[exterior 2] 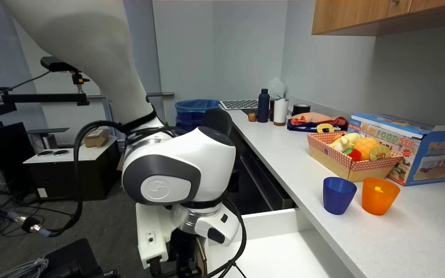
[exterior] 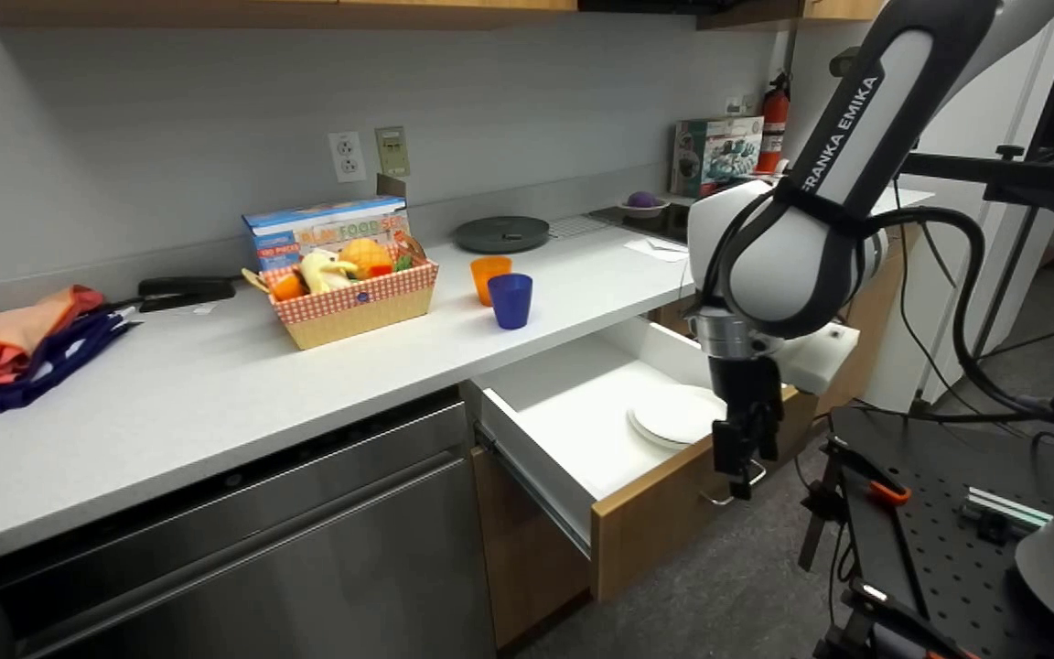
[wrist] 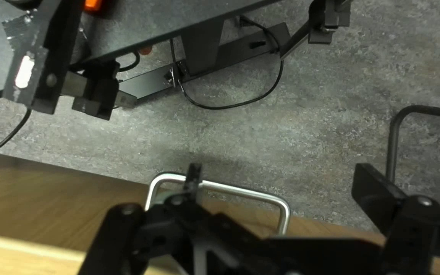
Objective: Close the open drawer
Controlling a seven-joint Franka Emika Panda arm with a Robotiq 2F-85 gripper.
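The drawer [exterior: 655, 522] is pulled out from under the counter, with a brown wood front and a white inner box. White plates [exterior: 673, 416] lie inside. Its inner box also shows in an exterior view [exterior 2: 272, 255]. In the wrist view the drawer front [wrist: 63, 191] runs along the bottom, with its metal handle [wrist: 243, 192]. My gripper [exterior: 743, 462] points down in front of the drawer front, at the handle. In the wrist view the gripper [wrist: 277, 172] is open and empty. One finger overlaps the handle; I cannot tell whether they touch.
A blue cup [exterior: 511, 302], an orange cup [exterior: 489, 275] and a basket of play food [exterior: 358, 307] stand on the counter. A steel appliance [exterior: 307, 549] is beside the drawer. The robot's black table [exterior: 948, 494] stands opposite, with grey floor between.
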